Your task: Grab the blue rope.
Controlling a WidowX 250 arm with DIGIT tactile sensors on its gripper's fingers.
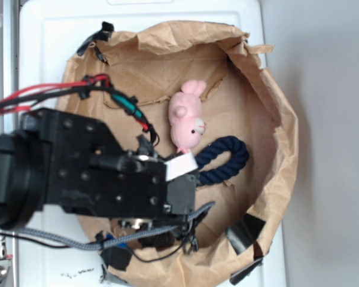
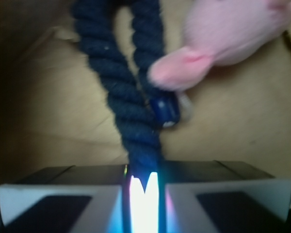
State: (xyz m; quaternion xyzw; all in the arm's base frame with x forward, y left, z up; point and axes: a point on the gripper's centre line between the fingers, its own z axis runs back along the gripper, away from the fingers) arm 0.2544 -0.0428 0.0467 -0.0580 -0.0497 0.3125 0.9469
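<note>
blue rope (image 2: 120,92) lies looped in the paper bag (image 1: 275,107) beside the pink plush (image 1: 187,116); long axis runs straight out from gripper (image 2: 143,187), whose fingers pinch 1 strand.

**A robot test bench, not a home**

This looks like a lab set-up for manipulation trials. A black bolted metal robot arm (image 1: 78,170) with exposed screw heads hangs over a white moulded plastic tabletop (image 1: 54,36). Loose red and black wires (image 1: 54,91) and a grey braided cable (image 1: 66,239) run along the arm. The work area is a crumpled brown paper liner (image 1: 251,78) shaped into a shallow bowl and fixed at its edges with strips of black tape (image 1: 245,232). A plain pale wall (image 1: 329,119) stands beside the bench.
</note>
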